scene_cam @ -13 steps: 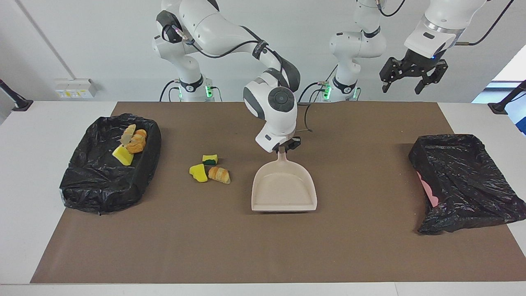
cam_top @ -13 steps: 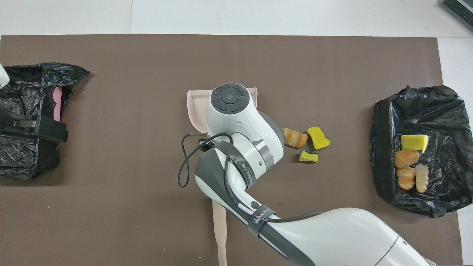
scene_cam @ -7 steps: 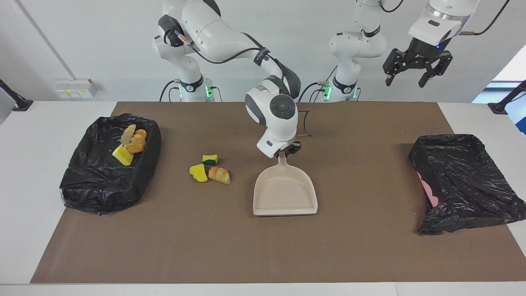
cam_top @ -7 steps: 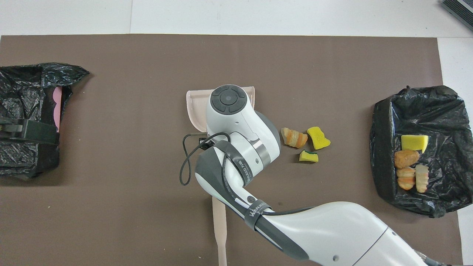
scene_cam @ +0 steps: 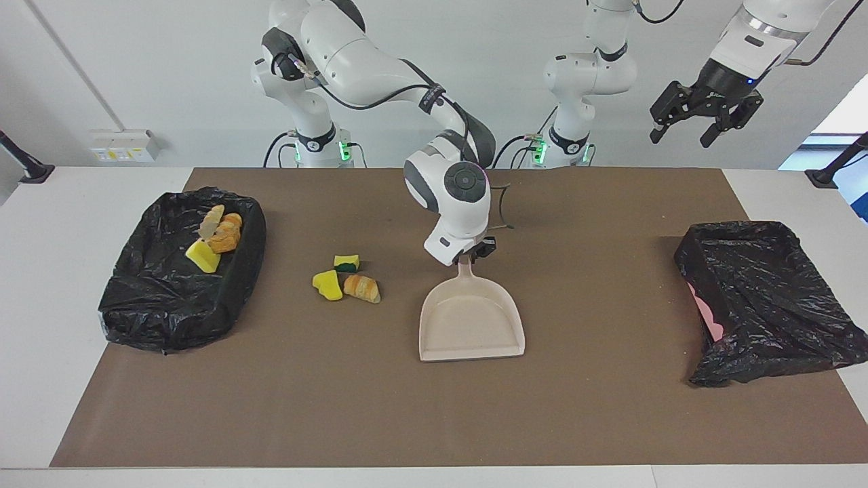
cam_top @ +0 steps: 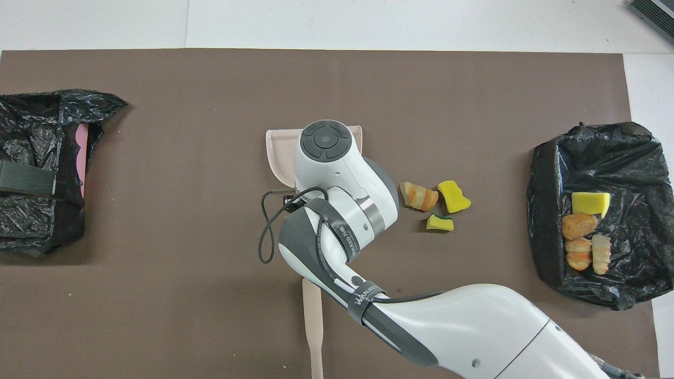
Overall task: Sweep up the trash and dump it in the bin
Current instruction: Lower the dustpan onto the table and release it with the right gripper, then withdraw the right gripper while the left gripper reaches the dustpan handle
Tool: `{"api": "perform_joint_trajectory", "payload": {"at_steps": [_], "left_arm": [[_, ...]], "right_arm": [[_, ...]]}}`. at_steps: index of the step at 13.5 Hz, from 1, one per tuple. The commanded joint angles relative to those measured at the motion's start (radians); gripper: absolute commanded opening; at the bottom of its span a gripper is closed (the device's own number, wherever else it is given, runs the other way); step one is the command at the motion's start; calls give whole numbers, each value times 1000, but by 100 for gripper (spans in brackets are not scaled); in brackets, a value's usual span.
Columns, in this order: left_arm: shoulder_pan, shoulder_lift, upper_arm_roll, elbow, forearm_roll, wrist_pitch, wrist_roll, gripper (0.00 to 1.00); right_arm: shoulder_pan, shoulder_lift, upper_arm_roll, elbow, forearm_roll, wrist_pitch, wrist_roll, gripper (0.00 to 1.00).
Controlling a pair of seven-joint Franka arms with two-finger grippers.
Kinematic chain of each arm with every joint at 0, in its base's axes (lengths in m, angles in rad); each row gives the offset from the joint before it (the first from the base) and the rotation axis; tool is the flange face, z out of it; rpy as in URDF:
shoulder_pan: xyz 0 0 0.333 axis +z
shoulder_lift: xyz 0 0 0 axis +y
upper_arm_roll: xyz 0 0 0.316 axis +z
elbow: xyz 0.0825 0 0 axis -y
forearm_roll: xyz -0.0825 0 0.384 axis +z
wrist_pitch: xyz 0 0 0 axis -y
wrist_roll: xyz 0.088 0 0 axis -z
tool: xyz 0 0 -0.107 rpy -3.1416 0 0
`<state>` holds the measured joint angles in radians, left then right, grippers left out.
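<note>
at dustpan (scene_cam: 471, 322) handle, right gripper (scene_cam: 472, 252) opening mid-table. three trash bits (scene_cam: 346, 279) lie on mat beside pan toward right arm's end, pan mouth facing away from robots. four more in bin (scene_cam: 180, 271). left gripper (scene_cam: 705, 118) waits high, fingers spread, empty.

Wide bare mat runs between the dustpan (scene_cam: 471, 322) and the crumpled bag (scene_cam: 763, 298) at the left arm's end. Toward the right arm's end, three scraps (scene_cam: 346, 279) sit between the dustpan and the lined bin (scene_cam: 180, 271). The right arm (cam_top: 337, 210) hangs over mid-tabletop (scene_cam: 420, 420), blocking things there.
</note>
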<state>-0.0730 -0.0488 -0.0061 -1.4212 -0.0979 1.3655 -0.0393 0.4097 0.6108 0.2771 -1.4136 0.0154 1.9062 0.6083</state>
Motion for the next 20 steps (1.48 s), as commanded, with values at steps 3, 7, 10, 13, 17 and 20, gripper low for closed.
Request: {"api": "perform_joint_trajectory", "payload": {"at_steps": [3, 7, 10, 13, 17, 20], "left_arm": [[-8, -10, -20, -16, 46, 0, 10, 100], [-8, -16, -20, -31, 61, 6, 70, 100], [-8, -19, -32, -34, 64, 0, 65, 100], [-8, -40, -40, -61, 86, 7, 62, 100], [-4, -39, -51, -59, 83, 12, 58, 100], [-19, -39, -69, -71, 75, 88, 44, 100]], "right_arm": [[-34, -78, 5, -24, 3, -13, -39, 100], [-45, -205, 4, -67, -11, -60, -53, 100], [-42, -351, 5, -221, 15, -62, -32, 100], [0, -462, 7, -368, 81, -50, -30, 100], [66, -629, 7, -646, 150, 89, -31, 100], [161, -667, 7, -737, 184, 117, -7, 100]]}}
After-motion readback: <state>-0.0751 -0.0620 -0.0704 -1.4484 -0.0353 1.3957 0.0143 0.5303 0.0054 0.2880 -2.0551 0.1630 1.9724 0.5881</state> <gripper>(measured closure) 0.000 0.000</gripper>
